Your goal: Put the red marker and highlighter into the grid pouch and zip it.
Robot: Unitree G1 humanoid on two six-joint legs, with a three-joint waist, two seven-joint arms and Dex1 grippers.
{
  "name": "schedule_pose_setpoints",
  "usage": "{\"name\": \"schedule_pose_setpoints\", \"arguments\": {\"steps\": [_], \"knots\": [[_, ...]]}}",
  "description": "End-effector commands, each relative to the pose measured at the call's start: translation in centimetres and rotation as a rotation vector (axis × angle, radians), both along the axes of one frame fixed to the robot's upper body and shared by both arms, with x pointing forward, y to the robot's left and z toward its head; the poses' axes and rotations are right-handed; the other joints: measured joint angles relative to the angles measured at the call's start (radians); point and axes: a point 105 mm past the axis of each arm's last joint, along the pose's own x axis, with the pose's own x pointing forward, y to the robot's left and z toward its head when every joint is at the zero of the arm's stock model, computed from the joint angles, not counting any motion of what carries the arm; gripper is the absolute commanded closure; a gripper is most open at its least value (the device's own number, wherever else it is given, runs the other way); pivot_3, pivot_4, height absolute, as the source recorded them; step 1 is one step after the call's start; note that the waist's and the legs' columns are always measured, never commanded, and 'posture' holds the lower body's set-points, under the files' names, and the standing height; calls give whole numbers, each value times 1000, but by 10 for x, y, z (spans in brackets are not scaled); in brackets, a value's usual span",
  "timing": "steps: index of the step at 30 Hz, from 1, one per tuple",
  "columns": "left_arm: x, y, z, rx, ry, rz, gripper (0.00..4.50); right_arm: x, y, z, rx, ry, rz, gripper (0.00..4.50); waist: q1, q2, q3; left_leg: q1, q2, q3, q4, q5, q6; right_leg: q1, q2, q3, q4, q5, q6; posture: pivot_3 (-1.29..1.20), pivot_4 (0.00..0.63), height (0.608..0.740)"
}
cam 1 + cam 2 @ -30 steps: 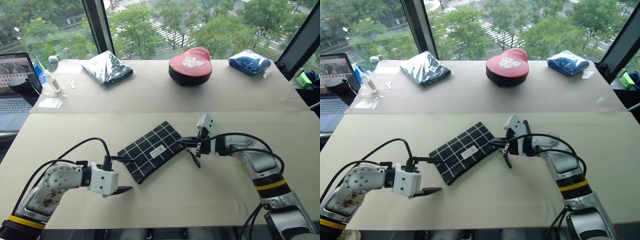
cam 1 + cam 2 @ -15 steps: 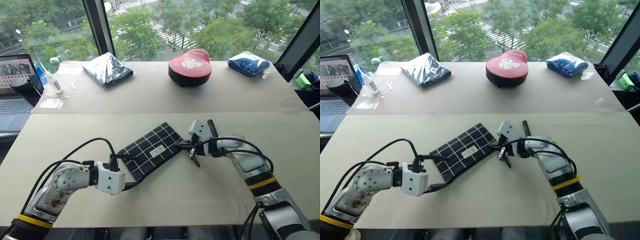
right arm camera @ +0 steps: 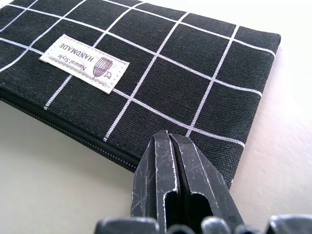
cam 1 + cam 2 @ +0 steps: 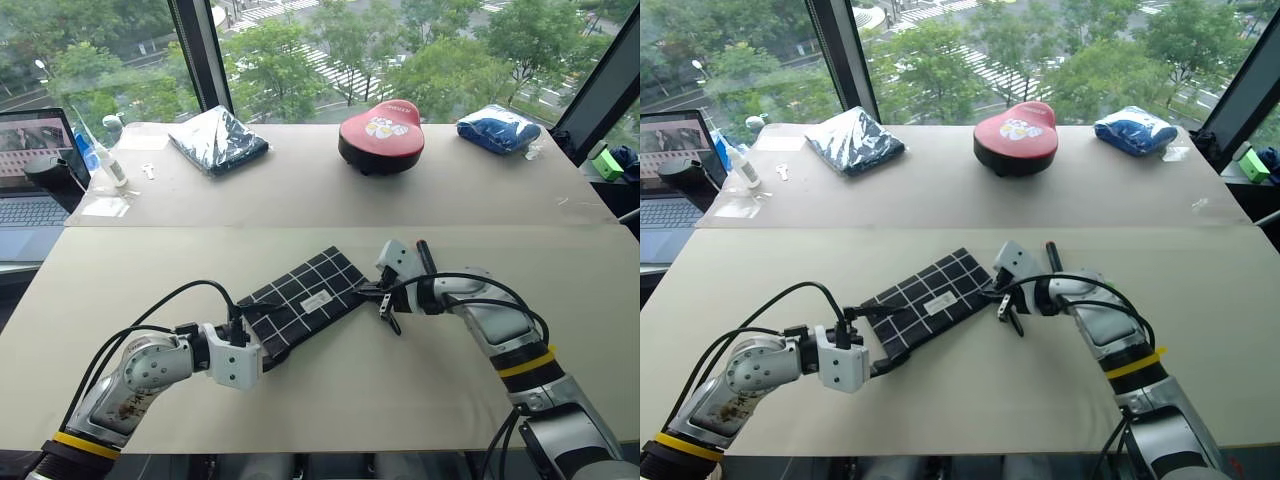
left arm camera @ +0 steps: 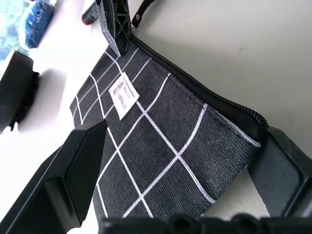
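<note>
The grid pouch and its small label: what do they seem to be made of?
The grid pouch looks like woven black fabric, matte, with a visible weave and white grid lines. Its label seems to be pale woven cloth, edge-stitched, reading HANDMADE. The zipper material is unclear.

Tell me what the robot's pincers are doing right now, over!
Left pincer open around grid pouch corner. Right pincer shut at pouch's zipper end. Nothing in the way.

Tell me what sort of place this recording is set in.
Probably an upper-floor office or lab: a long table against big windows looking down on trees and a street, with an open laptop at one end.
</note>
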Motion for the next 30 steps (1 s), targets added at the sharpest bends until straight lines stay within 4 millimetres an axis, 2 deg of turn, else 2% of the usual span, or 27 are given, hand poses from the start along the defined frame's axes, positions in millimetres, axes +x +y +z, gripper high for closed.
{"name": "schedule_pose_setpoints", "arguments": {"steps": [1,4,12,14,15,24,30], "knots": [[4,9,-22,45,29,45,0,-6,-4,-6,-5,31,-8,4441,0,0,0,1,0,0,0,0,0,2,0,0,0,0,0,0,150,740],[7,4,-24,19,15,32,695,-9,-6,-5,7,35,-10,4500,3,0,0,3,0,0,0,-1,-1,3,-1,0,-1,-1,1,0,150,740],[6,0,-27,2,15,-8,3645,-11,-5,-6,19,36,-17,4500,5,2,-2,4,0,-1,0,-1,-1,3,-1,0,0,-1,1,0,150,740],[6,0,-28,4,16,-19,4268,-11,-5,-6,20,37,-21,4500,4,5,-4,4,0,0,0,-1,-1,3,-2,0,0,-1,1,0,150,740],[5,-1,-28,5,16,-25,4416,-11,-5,-6,20,37,-23,4500,4,6,-4,4,0,0,0,-1,-1,3,-2,0,0,-1,1,0,150,740],[5,-1,-24,-51,81,-20,4416,-12,-4,-4,55,49,-30,4500,3,6,-5,4,0,0,0,-1,0,3,-2,-1,0,-1,1,0,150,740],[15,-3,0,-214,163,48,4416,-8,-6,0,82,49,-53,4500,-6,6,-4,2,0,0,0,-2,2,2,-2,0,0,-2,2,0,150,740]]}}
